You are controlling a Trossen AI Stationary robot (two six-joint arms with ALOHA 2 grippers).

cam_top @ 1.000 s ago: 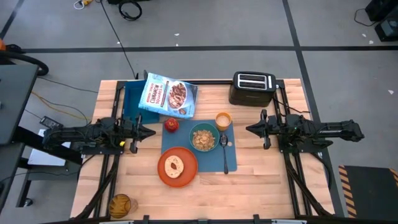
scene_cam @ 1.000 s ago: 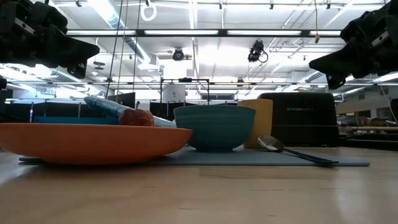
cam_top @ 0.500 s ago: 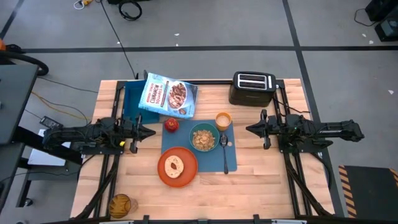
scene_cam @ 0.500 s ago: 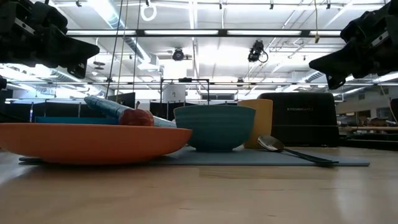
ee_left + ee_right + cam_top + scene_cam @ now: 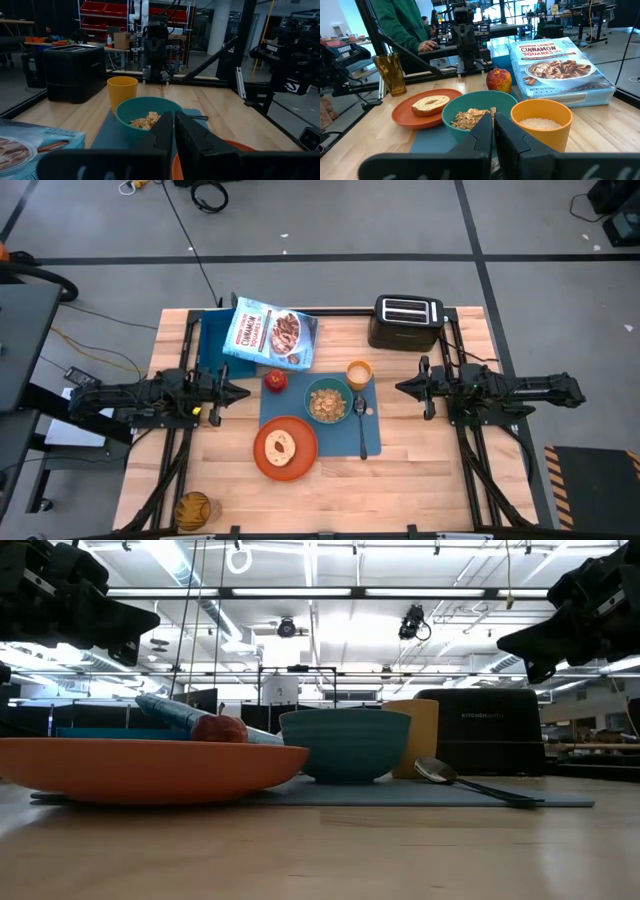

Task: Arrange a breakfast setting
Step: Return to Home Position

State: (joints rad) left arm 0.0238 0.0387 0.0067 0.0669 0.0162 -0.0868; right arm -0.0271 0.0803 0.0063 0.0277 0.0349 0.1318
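A blue placemat (image 5: 372, 442) lies mid-table. On it stand the orange plate (image 5: 300, 455) with a round bread piece (image 5: 280, 446), the teal bowl (image 5: 327, 402) holding cereal, and a spoon (image 5: 361, 423). The orange cup (image 5: 359, 373) and red apple (image 5: 276, 380) sit at the mat's far edge. The blue cereal bag (image 5: 268, 335) lies against a blue bin (image 5: 210, 340). My left gripper (image 5: 246, 392) hovers shut left of the mat. My right gripper (image 5: 399, 388) hovers shut right of it.
A black toaster (image 5: 406, 321) stands at the far right. An amber glass (image 5: 196, 508) stands at the near left corner. A person in a green top (image 5: 400, 25) is beyond the table in the right wrist view. Bare wood lies along the near edge.
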